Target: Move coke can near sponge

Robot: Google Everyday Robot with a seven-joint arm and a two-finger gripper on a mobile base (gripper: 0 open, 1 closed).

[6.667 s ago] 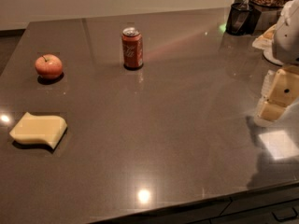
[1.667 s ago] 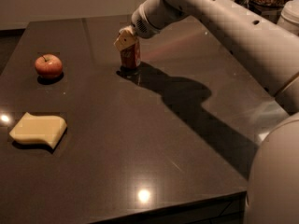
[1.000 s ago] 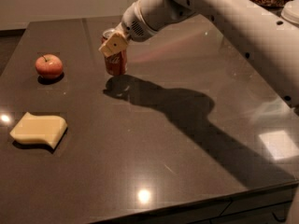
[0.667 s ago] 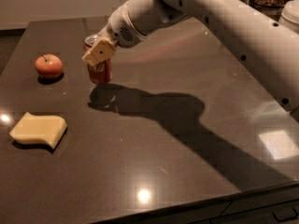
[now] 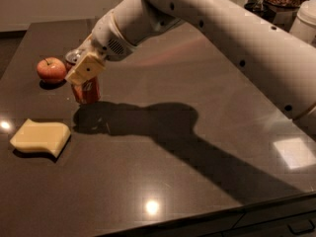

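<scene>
The red coke can [image 5: 87, 90] hangs upright in my gripper [image 5: 83, 68], just above the dark table, at the left of the camera view. The gripper is shut on the can's upper half, and its cream pad [image 5: 86, 68] covers part of the can. The pale yellow sponge [image 5: 40, 138] lies flat on the table, below and left of the can, with a gap between them. My white arm reaches in from the upper right.
A red apple [image 5: 51, 70] sits on the dark table [image 5: 207, 107] just left of the can. Jars and a white container [image 5: 296, 9] stand at the back right corner. The table's front edge runs along the bottom right.
My gripper has carried the coke can from the middle back of the table leftward and toward the front, nearer the apple and closer to the sponge.
</scene>
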